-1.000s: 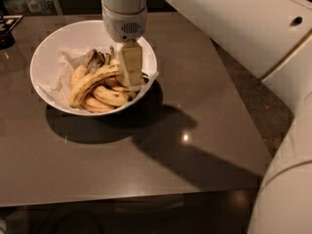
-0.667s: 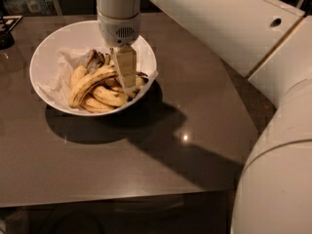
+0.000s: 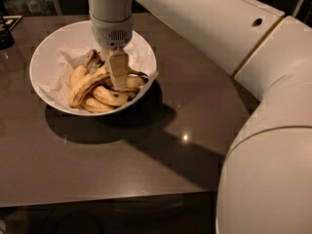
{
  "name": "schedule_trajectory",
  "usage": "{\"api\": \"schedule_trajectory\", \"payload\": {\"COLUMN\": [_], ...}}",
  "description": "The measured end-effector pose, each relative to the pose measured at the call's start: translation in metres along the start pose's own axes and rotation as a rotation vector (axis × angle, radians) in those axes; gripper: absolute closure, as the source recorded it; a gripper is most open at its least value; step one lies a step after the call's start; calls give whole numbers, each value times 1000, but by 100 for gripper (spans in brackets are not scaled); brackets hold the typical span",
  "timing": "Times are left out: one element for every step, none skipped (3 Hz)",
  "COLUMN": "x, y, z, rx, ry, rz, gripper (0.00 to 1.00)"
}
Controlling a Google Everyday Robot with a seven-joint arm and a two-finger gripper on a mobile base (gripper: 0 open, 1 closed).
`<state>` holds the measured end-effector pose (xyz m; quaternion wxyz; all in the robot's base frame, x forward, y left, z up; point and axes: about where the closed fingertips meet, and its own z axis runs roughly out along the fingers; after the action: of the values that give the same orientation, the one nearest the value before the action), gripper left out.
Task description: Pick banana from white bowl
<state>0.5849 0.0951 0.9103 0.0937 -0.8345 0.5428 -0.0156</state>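
Moved a little lower and to the left, the white two-finger gripper (image 3: 118, 73) is now placed inside the big round shiny white bowl (image 3: 44, 52), near the far left corner of the worktop. The long curved yellow banana (image 3: 87, 85) is seen in the bowl, just beside the gripper. It is not held.

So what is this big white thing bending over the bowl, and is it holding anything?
That is a robot's one arm, seen by a single camera looking down at a dark table. At the arm's end sits the gripper, which serves as its hand. It is lowered into the white bowl. The bowl is lined with crumpled paper and holds several bananas. The gripper is at the pile, close to the longest banana. It is not holding anything.
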Motion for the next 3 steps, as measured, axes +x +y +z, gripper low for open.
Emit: {"api": "schedule_trajectory", "payload": {"x": [-3, -2, -2], "y": [-4, -8, -11], "z": [3, 6, 16], "rx": [-5, -9, -25], "ry": [2, 6, 4], "rz": [-12, -15, -17], "gripper": [35, 37, 39]}}
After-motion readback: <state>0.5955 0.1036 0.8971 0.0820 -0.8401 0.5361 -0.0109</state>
